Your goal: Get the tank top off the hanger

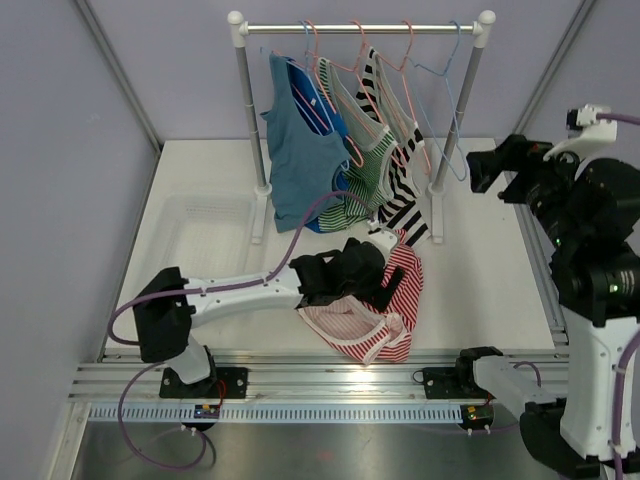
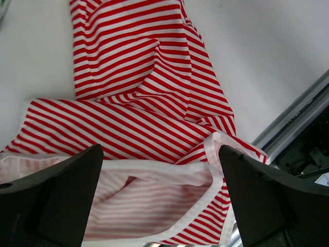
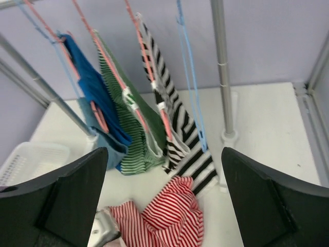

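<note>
Top external view, far left: a white slotted plastic basket (image 1: 200, 235) sits on the white table (image 1: 480, 270), just left of the rail's left post.
Left pincer: the left gripper (image 2: 160, 154) hangs over the striped fabric with its two black fingers (image 2: 56, 200) spread wide apart, clamping nothing.
Task garment: the red-and-white striped tank top (image 1: 385, 325) lies crumpled on the table near the front edge, in front of the rail. Its white-trimmed opening shows in the left wrist view.
Rail: a grey metal clothes rail with white joints (image 1: 360, 28) stands at the back of the table.
Hanging, left to right: two plain blue tank tops (image 1: 300, 160), a green-and-white striped top (image 1: 365, 175) and a black-and-white striped top (image 1: 405, 200), on light blue and pink wire hangers (image 3: 163, 114).
Right end of rail: a light blue wire hanger (image 3: 187, 72) hangs bare beside the right post.
Right pincer: the right gripper (image 3: 164, 154) is held up at the table's right side, facing the rail, fingers wide apart and holding nothing.
</note>
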Controlling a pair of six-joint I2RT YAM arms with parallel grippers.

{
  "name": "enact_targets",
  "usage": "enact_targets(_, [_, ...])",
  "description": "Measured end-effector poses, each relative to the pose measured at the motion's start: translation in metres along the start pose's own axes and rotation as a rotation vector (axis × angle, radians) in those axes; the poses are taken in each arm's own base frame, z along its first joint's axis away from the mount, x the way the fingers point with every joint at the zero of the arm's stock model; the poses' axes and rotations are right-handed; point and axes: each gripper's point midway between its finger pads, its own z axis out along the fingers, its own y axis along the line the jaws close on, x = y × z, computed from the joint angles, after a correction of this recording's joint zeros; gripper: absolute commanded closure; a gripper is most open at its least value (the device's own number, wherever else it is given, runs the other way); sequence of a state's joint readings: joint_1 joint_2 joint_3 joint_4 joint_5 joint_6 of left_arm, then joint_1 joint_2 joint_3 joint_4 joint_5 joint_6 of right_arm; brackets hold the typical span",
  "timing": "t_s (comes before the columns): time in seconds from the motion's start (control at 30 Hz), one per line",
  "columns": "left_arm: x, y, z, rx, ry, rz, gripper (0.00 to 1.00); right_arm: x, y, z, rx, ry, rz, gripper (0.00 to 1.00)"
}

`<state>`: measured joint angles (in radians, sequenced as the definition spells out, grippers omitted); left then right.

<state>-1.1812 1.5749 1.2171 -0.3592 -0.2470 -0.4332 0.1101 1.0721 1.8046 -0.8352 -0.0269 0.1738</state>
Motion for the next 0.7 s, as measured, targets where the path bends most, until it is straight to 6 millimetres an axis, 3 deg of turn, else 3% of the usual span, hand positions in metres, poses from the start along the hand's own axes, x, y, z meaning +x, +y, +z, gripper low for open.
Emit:
enact_targets(0.17, [0.028,-0.009,0.039,0.018,0.102,0.059,0.01,0.029,0.009,-0.032,-0.081,-0.017,0.041,0.01])
enact_targets(0.4, [0.071,-0.013,0.086,0.018,0.24,0.098,0.01,0.054,0.02,-0.032,-0.165,0.04,0.048,0.01])
enact_targets(0.5, [0.09,-0.01,0.099,0.006,0.287,0.105,0.09,0.057,0.027,-0.035,-0.207,0.044,0.054,0.0])
enact_targets(0.6, [0.091,-0.013,0.104,0.008,0.282,0.104,0.62,0.056,0.037,-0.042,-0.264,0.033,0.061,0.01])
enact_targets(0.67, [0.093,-0.012,0.107,-0.006,0.278,0.117,0.91,0.052,0.044,-0.05,-0.304,0.015,0.062,0.0])
enact_targets(0.7, [0.093,-0.013,0.107,-0.007,0.274,0.11,0.98,0.05,0.047,-0.054,-0.319,0.003,0.059,0.01])
